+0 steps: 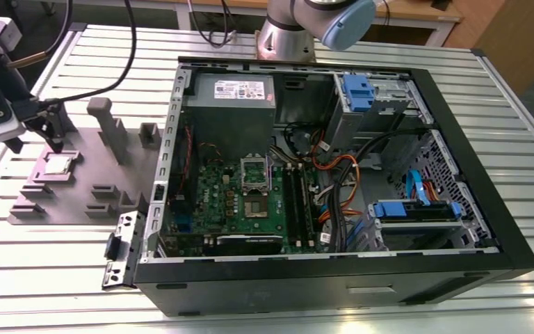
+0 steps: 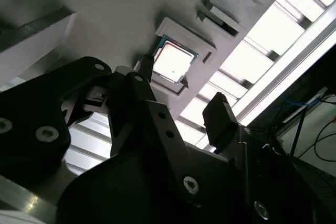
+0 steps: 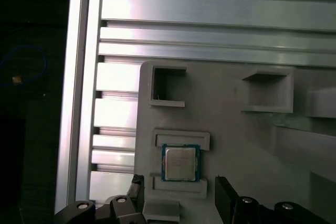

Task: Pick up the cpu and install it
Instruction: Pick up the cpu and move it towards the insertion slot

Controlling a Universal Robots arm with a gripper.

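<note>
The cpu [image 1: 58, 165] is a small square chip with a shiny metal top, lying flat in a shallow holder on a grey fixture plate [image 1: 86, 174] at the exterior view's left. My gripper [image 1: 35, 146] hangs just above it, open, with one dark finger on each side and nothing between them. Both wrist views show the cpu [image 2: 172, 60] [image 3: 180, 162] in its holder just beyond the two fingertips [image 2: 146, 69] [image 3: 223, 190], apart from them. The open computer case [image 1: 341, 278] lies beside the plate, its motherboard socket [image 1: 255, 174] uncovered.
Upright grey posts [image 1: 109, 125] and small empty holders [image 1: 105, 189] stand on the fixture plate. The case holds a power supply [image 1: 230, 97], cables and blue drive brackets [image 1: 416, 209]. The table top [image 1: 63, 264] is ribbed aluminium. The arm's base [image 1: 286, 35] stands behind the case.
</note>
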